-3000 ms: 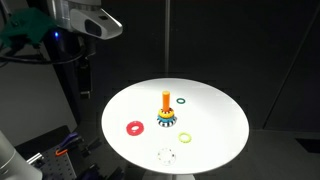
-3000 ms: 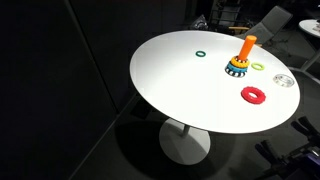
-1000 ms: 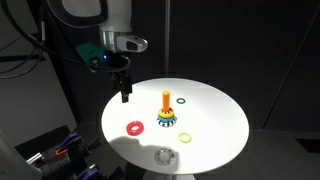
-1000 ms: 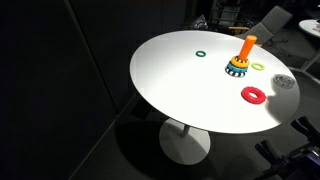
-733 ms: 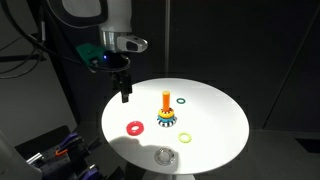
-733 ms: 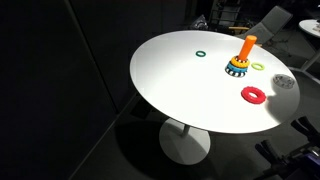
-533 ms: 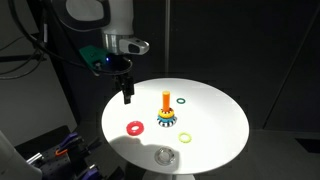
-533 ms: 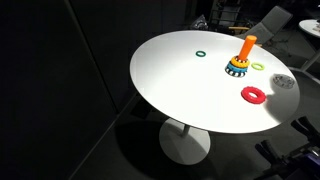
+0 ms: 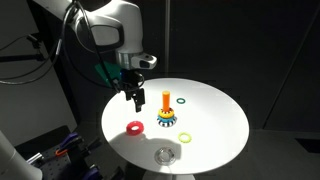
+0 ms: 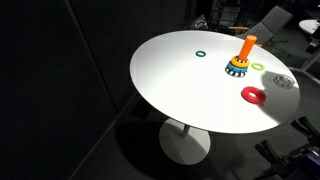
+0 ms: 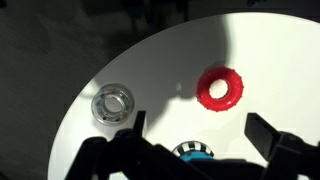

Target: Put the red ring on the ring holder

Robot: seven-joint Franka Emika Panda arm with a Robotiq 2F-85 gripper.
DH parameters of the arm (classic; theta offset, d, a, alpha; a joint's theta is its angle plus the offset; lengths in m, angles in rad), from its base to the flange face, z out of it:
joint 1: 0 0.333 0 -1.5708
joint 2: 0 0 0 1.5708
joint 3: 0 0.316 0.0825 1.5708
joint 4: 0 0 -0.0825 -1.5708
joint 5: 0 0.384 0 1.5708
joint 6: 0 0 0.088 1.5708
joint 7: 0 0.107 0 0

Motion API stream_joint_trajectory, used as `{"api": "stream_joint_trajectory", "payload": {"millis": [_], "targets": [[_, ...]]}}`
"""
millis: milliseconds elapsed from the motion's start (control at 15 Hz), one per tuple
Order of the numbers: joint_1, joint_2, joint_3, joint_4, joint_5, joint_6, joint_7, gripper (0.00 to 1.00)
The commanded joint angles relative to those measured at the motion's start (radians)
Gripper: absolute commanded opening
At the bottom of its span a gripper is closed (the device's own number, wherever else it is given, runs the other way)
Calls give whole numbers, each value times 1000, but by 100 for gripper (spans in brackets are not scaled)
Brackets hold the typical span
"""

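In an exterior view the gripper (image 9: pixel 134 105) hangs above the near-arm edge of the white table (image 9: pixel 215 115), pointing straight down. The red ring (image 9: pixel 133 127) lies flat on the tabletop just below and in front of it, and the ring holder (image 9: pixel 166 112) stands upright a little off to the side. From this angle I can't judge the gap between the fingers. In the exterior view from across the room the arm is out of frame. There the red ring (image 10: pixel 253 94) sits near the table's edge in partial shadow, close to the ring holder (image 10: pixel 240 60) but not touching it, with a small green ring (image 10: pixel 201 54) farther off. The wrist view settles the doubt: the fingers (image 11: pixel 265 130) are spread wide with nothing gripped. The red ring (image 11: pixel 220 88) lies ahead of them, nearer the right-hand finger, so I'd say the next move is forward and down. Being round and flat, it has no long axis to line up with. A clear ring (image 11: pixel 112 103) lies off to the other side.
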Motion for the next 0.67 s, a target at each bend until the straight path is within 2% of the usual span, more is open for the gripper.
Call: {"api": "stream_joint_trajectory", "payload": {"millis": [0, 600], "targets": [[13, 103, 9, 34, -3, 70, 6, 100], [36, 375, 27, 120, -49, 209, 40, 100]]}}
